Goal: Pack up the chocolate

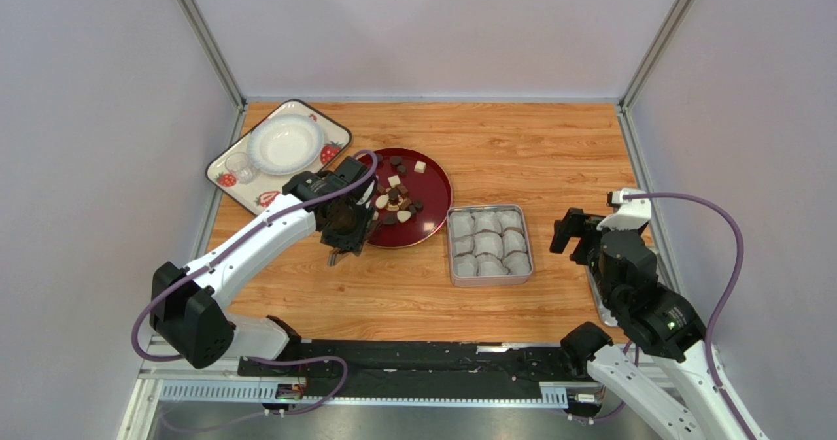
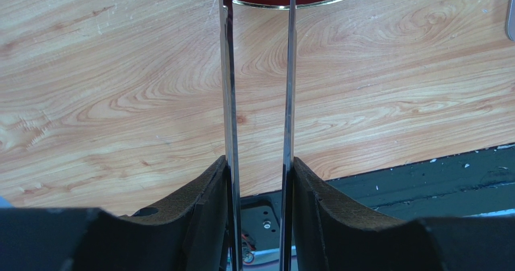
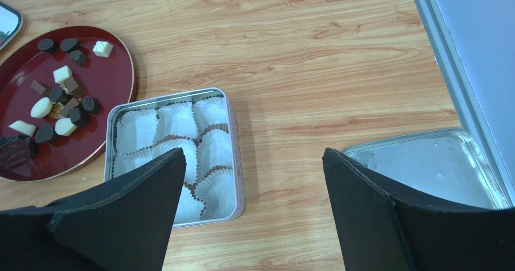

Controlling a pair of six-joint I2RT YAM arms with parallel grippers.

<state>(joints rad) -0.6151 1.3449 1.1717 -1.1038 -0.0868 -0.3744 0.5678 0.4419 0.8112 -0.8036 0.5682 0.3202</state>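
The chocolate (image 1: pixel 398 200), dark and cream pieces, lies on a round red plate (image 1: pixel 435 178); it also shows in the right wrist view (image 3: pixel 60 102). My left gripper (image 1: pixel 346 232) hovers at the plate's near-left rim, shut on metal tweezers (image 2: pixel 228 90). Their two blades stand apart and run up to the plate's rim (image 2: pixel 272 4); their tips are out of view. The square grey tin (image 1: pixel 451 249) with empty white paper cups (image 3: pixel 175 123) sits right of the plate. My right gripper (image 1: pixel 575 234) is open and empty, right of the tin.
A patterned tray (image 1: pixel 324 126) with a white bowl (image 1: pixel 283 144) and a small glass (image 1: pixel 241 168) stands at the back left. The tin's lid (image 3: pixel 429 162) lies flat by the right wall under my right arm. The black base rail runs along the near edge.
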